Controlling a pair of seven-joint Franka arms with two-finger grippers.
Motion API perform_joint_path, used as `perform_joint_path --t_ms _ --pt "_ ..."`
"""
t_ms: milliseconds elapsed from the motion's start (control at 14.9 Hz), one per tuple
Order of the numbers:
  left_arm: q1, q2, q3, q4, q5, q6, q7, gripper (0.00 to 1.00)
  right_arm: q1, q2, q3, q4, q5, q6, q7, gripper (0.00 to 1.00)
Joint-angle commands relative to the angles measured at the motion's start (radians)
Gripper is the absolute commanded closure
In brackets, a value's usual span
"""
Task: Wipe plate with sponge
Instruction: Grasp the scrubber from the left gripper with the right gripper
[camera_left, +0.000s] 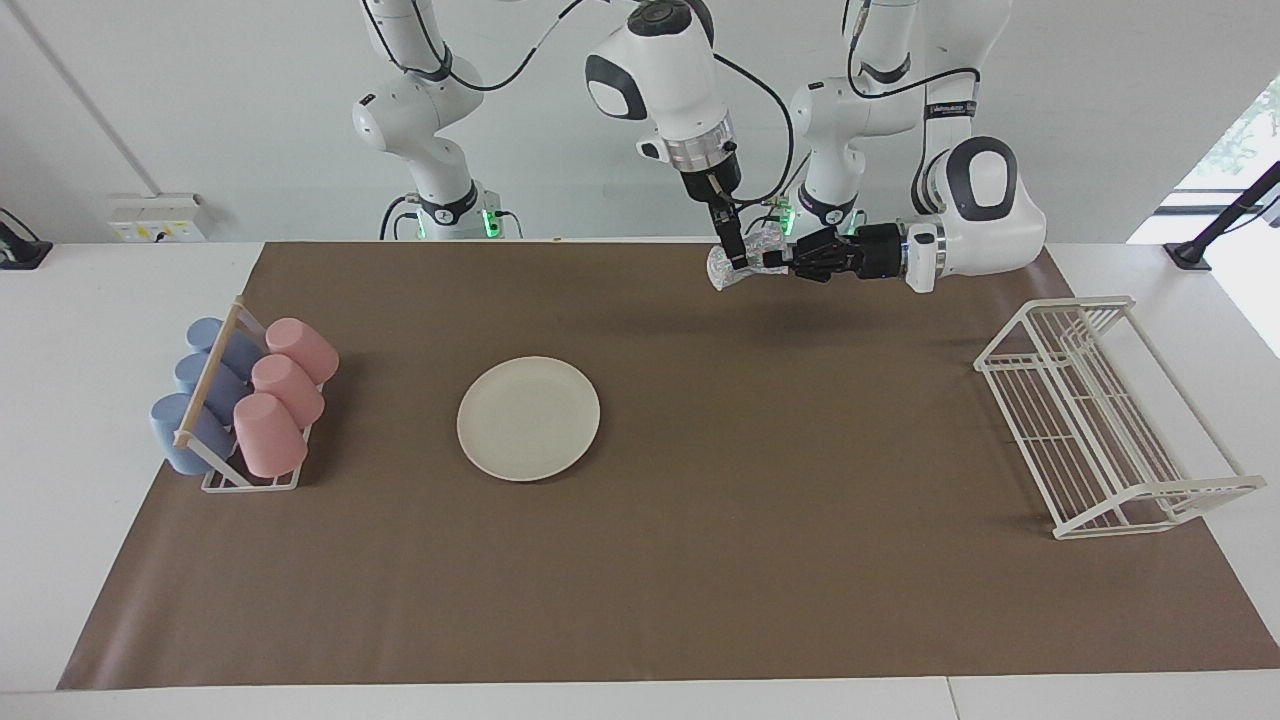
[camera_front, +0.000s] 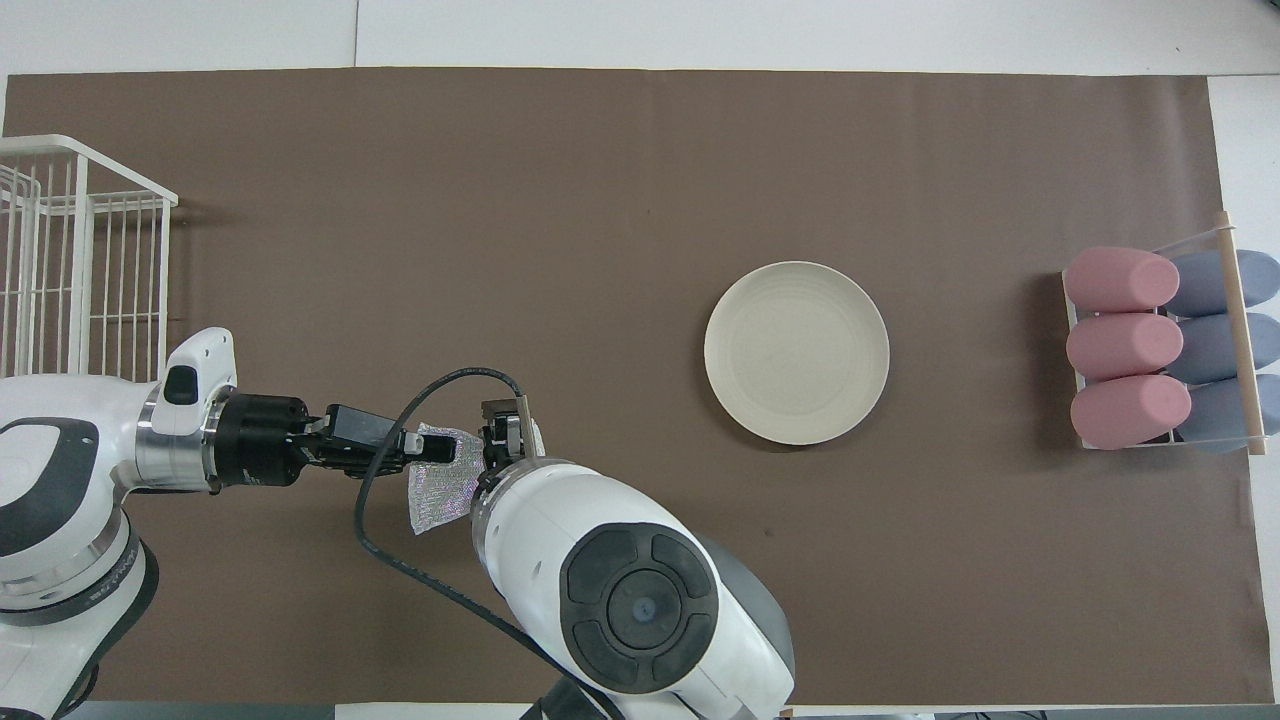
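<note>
We work at a white tabletop (camera_left: 100, 560) under a brown mat (camera_left: 700, 560), with a pale wall at the robots' end. In the facing view, our left end effector (camera_left: 775, 262) reaches in sideways, raised over the mat's edge at the robots' end, clenched on the sponge (camera_left: 722, 272), which hangs out from its tips as a crumpled wad. Our right end effector (camera_left: 738, 262) comes down from above onto the same wad, fingers spread and not yet gripping; we judge this a hand-over, since the right arm's base is nearer the plate (camera_left: 528, 418). That plate lies flat on the mat, well apart from both end effectors, toward the right arm's end, and bare. The cup rack (camera_left: 245, 400) with pink and blue cups stands past it; the wire rack (camera_left: 1100, 420) stands below the left arm.

In the overhead view, the left end effector (camera_front: 425, 450) holds the sponge (camera_front: 440, 490) out level, presenting it. The right end effector (camera_front: 505, 440) sits at the wad's free side, its arm hiding much of the contact. The plate (camera_front: 796, 352) waits well aside, untouched.
</note>
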Motion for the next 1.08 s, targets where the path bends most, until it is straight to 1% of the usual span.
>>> perform_joint_path --t_ms 0,67,135,202,269,807,874,942,1009 --pt "-0.005 -0.033 0.012 -0.033 -0.018 -0.014 0.015 1.00 -0.007 -0.011 0.005 -0.028 0.002 0.034 -0.026 0.27" --pt "-0.004 -0.033 0.014 -0.033 -0.018 -0.015 0.015 1.00 -0.007 -0.011 0.005 -0.026 0.001 0.035 -0.030 0.47" --pt "-0.002 -0.033 0.014 -0.033 -0.017 -0.017 0.015 1.00 -0.007 -0.011 0.005 -0.028 0.001 0.035 -0.045 0.56" --pt "-0.001 -0.033 0.014 -0.033 -0.017 -0.017 0.015 1.00 -0.007 -0.011 0.003 -0.028 0.001 0.034 -0.064 0.73" --pt "-0.001 -0.033 0.014 -0.033 -0.015 -0.017 0.015 1.00 -0.009 -0.010 0.005 -0.026 0.001 0.035 -0.070 1.00" --pt "-0.005 -0.033 0.014 -0.032 -0.006 -0.017 0.015 1.00 -0.007 -0.011 0.003 -0.026 -0.025 0.021 -0.073 1.00" --pt "-0.005 -0.031 0.014 -0.028 -0.003 -0.015 0.015 0.16 -0.009 -0.011 0.003 -0.026 -0.026 0.017 -0.073 1.00" --pt "-0.005 -0.031 0.014 -0.027 0.000 -0.015 0.012 0.00 -0.013 -0.011 0.003 -0.026 -0.027 0.008 -0.079 1.00" --pt "-0.004 -0.033 0.012 -0.027 0.012 -0.015 0.015 0.00 -0.018 -0.014 0.002 -0.028 -0.030 -0.009 -0.099 1.00"
